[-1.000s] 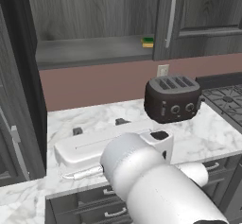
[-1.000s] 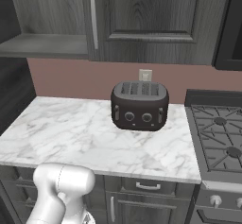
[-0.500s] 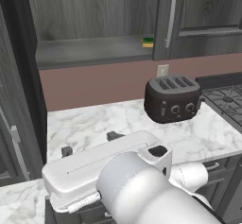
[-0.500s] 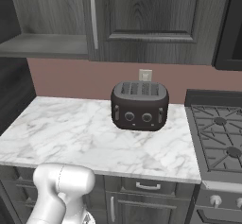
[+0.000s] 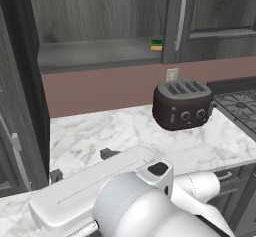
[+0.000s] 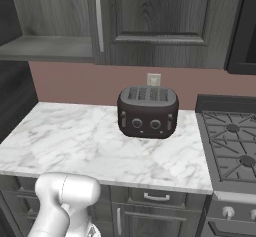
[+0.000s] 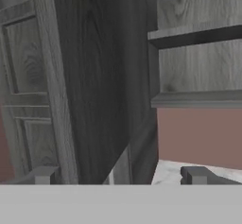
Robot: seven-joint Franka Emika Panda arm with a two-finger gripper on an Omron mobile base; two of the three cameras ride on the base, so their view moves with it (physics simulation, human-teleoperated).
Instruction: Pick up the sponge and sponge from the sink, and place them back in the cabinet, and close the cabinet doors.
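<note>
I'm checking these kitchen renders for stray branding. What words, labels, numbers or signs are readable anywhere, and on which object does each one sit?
No readable text appears in any view.
Dark rounded four-slot toaster: the round knobs on its front carry no legible marks.
Pale wall outlet plate behind the toaster: blank.
Green-topped yellow sponge on the grey cabinet shelf: no label visible.
Black gas stove: front knobs too small to read.
</note>
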